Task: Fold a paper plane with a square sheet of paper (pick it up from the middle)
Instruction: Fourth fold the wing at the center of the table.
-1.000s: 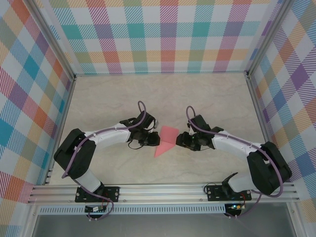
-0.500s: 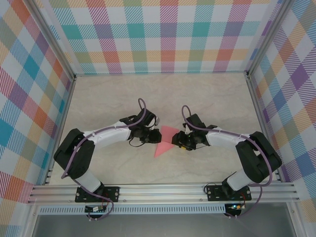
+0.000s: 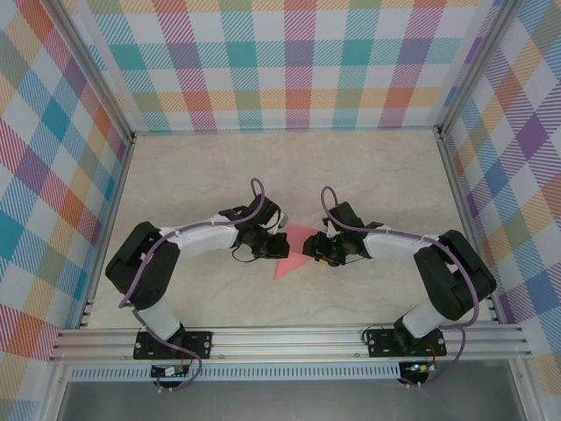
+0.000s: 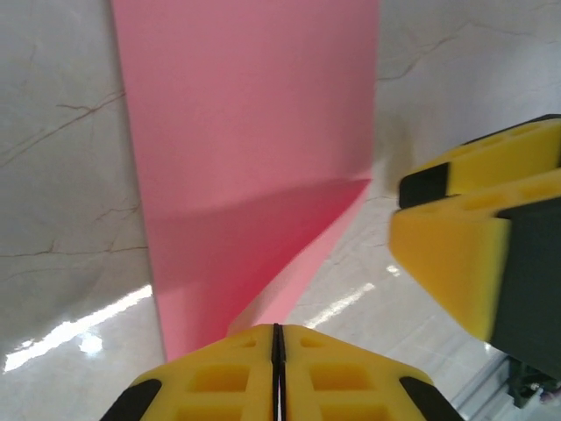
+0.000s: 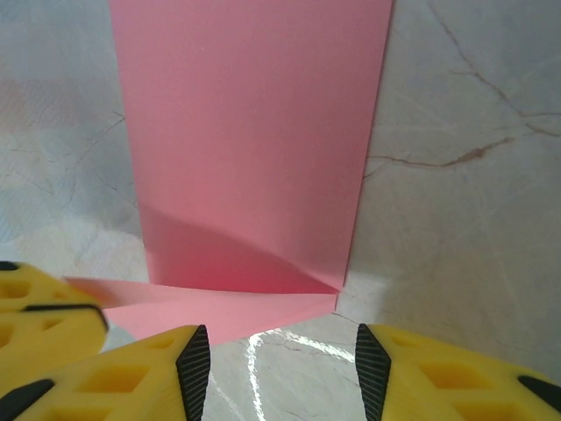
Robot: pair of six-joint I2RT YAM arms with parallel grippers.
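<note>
Pink paper (image 3: 291,259) pinched in clenched left hand (image 4: 276,333); right hand (image 5: 282,351) half-open (astride folded corner).

Sheet: pink square sheet of paper (image 3: 294,253) on the desk (image 3: 210,171) — mid-scene
Tools: left tool (image 3: 275,246) and right tool (image 3: 312,249) at its left and right edges

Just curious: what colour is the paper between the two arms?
The sheet of paper is plain salmon pink, clearest in the right wrist view.
</note>
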